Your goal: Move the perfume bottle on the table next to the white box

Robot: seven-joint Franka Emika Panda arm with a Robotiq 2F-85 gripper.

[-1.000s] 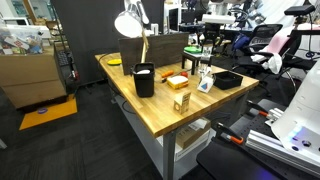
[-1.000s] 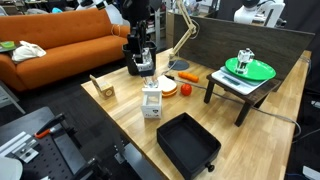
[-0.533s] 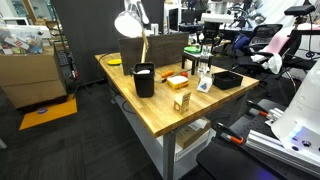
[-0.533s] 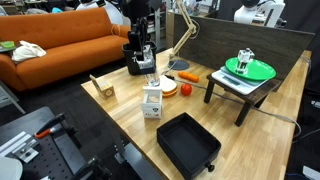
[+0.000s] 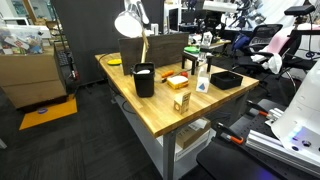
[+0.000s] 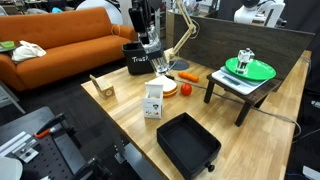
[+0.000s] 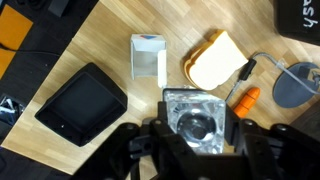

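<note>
Seen from above in the wrist view, the perfume bottle (image 7: 195,122) is a clear square glass body with a dark round centre, and my gripper (image 7: 196,135) is shut on it, fingers on its two sides. In an exterior view the gripper (image 6: 152,62) holds it above the table, higher than the white box (image 6: 153,100) and a little behind it. The white box (image 7: 148,57) stands upright on the wood, apart from the bottle. It also shows in an exterior view, white box (image 5: 203,84), below the gripper (image 5: 204,48).
A black bin (image 6: 135,58) stands behind the gripper. Nearby are a black tray (image 6: 188,145), a stack of toy bread slices (image 7: 214,62), an orange carrot-like piece (image 7: 247,98), a small yellow carton (image 5: 181,102), a red-orange ball (image 5: 177,81) and a desk lamp (image 5: 130,22). A small table carries a green plate (image 6: 250,68).
My gripper has risen higher above the table with the bottle in it and shifted slightly toward the lamp. The white box has stayed put.
</note>
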